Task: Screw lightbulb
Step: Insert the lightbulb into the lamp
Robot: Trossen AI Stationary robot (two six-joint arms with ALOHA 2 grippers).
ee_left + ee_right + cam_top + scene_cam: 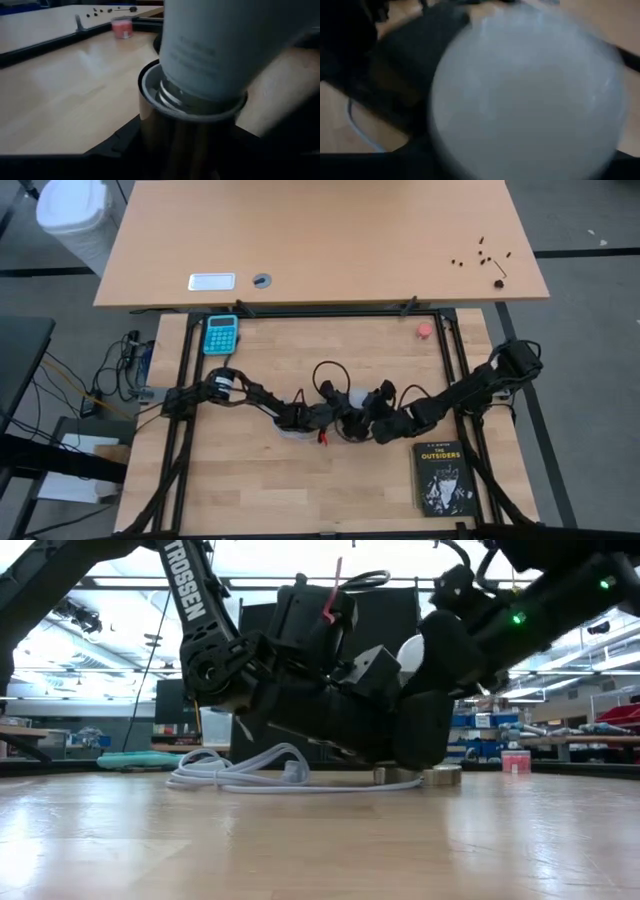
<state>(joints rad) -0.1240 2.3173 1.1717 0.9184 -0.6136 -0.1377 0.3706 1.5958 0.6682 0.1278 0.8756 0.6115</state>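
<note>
Left gripper (318, 416) jaws clamp the socket (187, 115) steady on the desk (330, 490) – right gripper (372, 408) jaws grip the lightbulb (225, 45), threads partly seated, for twisting

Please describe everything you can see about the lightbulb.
The lightbulb is white and frosted, with faint grey print on its neck. Its ribbed metal screw base sits partly inside the round socket, threads still showing. It stands near the table's middle, between both end effectors. The right wrist view shows its rounded dome close up.
</note>
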